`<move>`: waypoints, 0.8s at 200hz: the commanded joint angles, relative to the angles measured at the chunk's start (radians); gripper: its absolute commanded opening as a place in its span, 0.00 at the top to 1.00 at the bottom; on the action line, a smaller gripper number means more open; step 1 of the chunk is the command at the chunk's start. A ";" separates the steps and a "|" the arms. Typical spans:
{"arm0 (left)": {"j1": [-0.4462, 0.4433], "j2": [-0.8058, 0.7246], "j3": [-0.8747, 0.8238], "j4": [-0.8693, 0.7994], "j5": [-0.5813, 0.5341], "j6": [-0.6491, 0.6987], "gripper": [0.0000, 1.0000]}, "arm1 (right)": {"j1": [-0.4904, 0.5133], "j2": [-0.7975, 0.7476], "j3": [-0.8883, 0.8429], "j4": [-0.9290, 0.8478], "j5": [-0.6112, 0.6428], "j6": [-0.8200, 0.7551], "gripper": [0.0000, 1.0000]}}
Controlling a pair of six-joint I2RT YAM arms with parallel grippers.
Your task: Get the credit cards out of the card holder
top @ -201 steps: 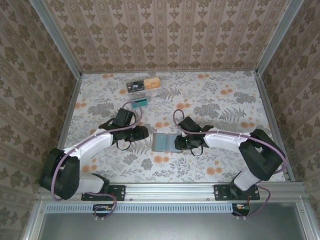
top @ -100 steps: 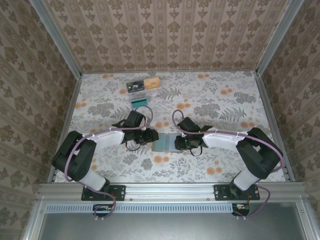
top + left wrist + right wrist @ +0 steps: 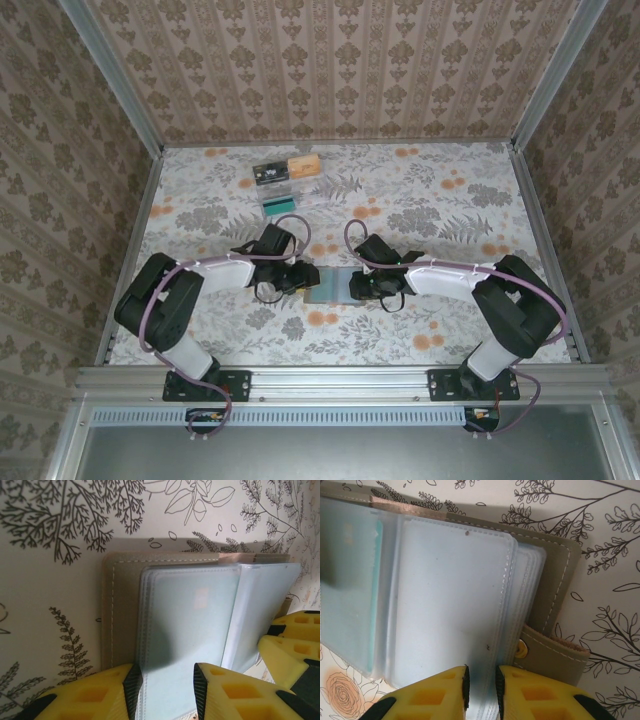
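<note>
The card holder [image 3: 333, 285] lies open on the floral table between my two grippers, its grey-brown cover [image 3: 120, 610] under a stack of clear sleeves. A pale card [image 3: 192, 610] sits inside the top left sleeve and shows again as the card [image 3: 350, 580] in the right wrist view. My left gripper [image 3: 308, 281] hovers at the left panel; the left gripper [image 3: 167, 682] is open, jaws straddling the sleeve's near edge. My right gripper [image 3: 356, 286] is at the right panel. The right gripper [image 3: 481, 682] has its jaws a narrow gap apart over the flat sleeve stack [image 3: 455, 595], pinching nothing.
A snap tab [image 3: 555, 652] sticks out at the holder's right edge. At the back of the table are a black object [image 3: 268, 172], a tan block [image 3: 304, 164] and a teal item in a clear tray [image 3: 281, 202]. Patterned walls close in three sides.
My left arm has swung right, bringing its gripper from beside the card holder onto its left panel, jaws slightly narrower. The right gripper has hardly moved.
</note>
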 commanded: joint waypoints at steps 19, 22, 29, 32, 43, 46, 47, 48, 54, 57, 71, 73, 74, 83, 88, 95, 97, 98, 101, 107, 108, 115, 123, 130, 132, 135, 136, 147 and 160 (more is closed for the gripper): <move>-0.021 0.038 0.023 0.030 0.055 0.001 0.62 | 0.006 0.029 -0.004 -0.001 0.016 0.013 0.74; -0.022 0.040 0.023 0.034 0.058 0.000 0.62 | 0.007 0.029 -0.006 -0.002 0.015 0.013 0.74; -0.022 0.038 0.022 0.047 0.066 -0.001 0.62 | 0.006 0.029 -0.006 -0.002 0.015 0.014 0.74; -0.021 0.038 0.021 0.052 0.069 -0.001 0.61 | 0.006 0.030 -0.007 -0.001 0.014 0.015 0.74; -0.023 0.032 0.021 0.069 0.080 -0.007 0.60 | 0.007 0.029 -0.008 0.000 0.016 0.017 0.74; -0.023 0.032 0.021 0.073 0.083 -0.007 0.59 | 0.006 0.029 -0.009 -0.001 0.016 0.016 0.74; -0.023 0.031 0.020 0.075 0.085 -0.007 0.59 | 0.007 0.029 -0.009 -0.001 0.016 0.016 0.75; -0.023 0.031 0.020 0.076 0.086 -0.007 0.58 | 0.006 0.029 -0.009 0.000 0.015 0.016 0.74; -0.023 0.031 0.019 0.082 0.091 -0.009 0.57 | 0.006 0.029 -0.009 0.000 0.015 0.016 0.74; -0.023 0.030 0.019 0.085 0.093 -0.009 0.57 | 0.006 0.029 -0.009 0.001 0.015 0.017 0.74; -0.023 0.031 0.022 0.087 0.098 -0.008 0.54 | 0.006 0.029 -0.011 0.000 0.015 0.018 0.74; -0.023 0.029 0.022 0.088 0.099 -0.009 0.54 | 0.006 0.029 -0.011 0.000 0.015 0.018 0.74; -0.023 0.029 0.022 0.089 0.100 -0.008 0.53 | 0.007 0.029 -0.011 -0.001 0.015 0.018 0.74; -0.023 0.027 0.022 0.096 0.105 -0.008 0.48 | 0.006 0.030 -0.011 0.000 0.015 0.017 0.74; -0.023 0.025 0.022 0.102 0.110 -0.009 0.45 | 0.006 0.029 -0.009 0.000 0.014 0.016 0.74; -0.024 0.021 0.020 0.112 0.116 -0.010 0.43 | 0.006 0.029 -0.009 -0.001 0.015 0.016 0.74; -0.025 0.020 0.021 0.113 0.118 -0.010 0.43 | 0.006 0.029 -0.010 -0.002 0.015 0.016 0.74; -0.025 0.020 0.021 0.114 0.118 -0.010 0.43 | 0.006 0.029 -0.009 -0.002 0.015 0.016 0.74; -0.025 0.018 0.021 0.116 0.120 -0.010 0.43 | 0.007 0.029 -0.009 -0.001 0.015 0.016 0.74; -0.026 0.015 0.023 0.114 0.120 -0.008 0.43 | 0.006 0.029 -0.010 -0.001 0.015 0.016 0.74; -0.025 0.015 0.024 0.112 0.119 -0.009 0.43 | 0.007 0.030 -0.009 -0.002 0.015 0.016 0.74; -0.026 0.011 0.028 0.108 0.120 -0.006 0.42 | 0.006 0.028 -0.009 -0.001 0.015 0.017 0.74; -0.027 0.007 0.030 0.110 0.124 -0.003 0.35 | 0.007 0.028 -0.009 -0.001 0.016 0.016 0.74; -0.029 0.004 0.034 0.109 0.126 -0.001 0.33 | 0.007 0.028 -0.011 -0.001 0.017 0.017 0.74; -0.031 0.003 0.035 0.109 0.126 0.000 0.32 | 0.006 0.028 -0.011 -0.002 0.016 0.016 0.74; -0.032 0.001 0.035 0.110 0.128 0.000 0.31 | 0.006 0.027 -0.011 -0.004 0.017 0.016 0.73; -0.032 0.000 0.037 0.111 0.128 0.001 0.31 | 0.006 0.027 -0.010 -0.003 0.017 0.016 0.73; -0.035 0.000 0.043 0.113 0.134 0.005 0.29 | 0.005 0.027 -0.011 -0.004 0.017 0.016 0.73; -0.040 0.002 0.055 0.111 0.134 0.008 0.29 | 0.006 0.024 -0.012 -0.004 0.017 0.018 0.73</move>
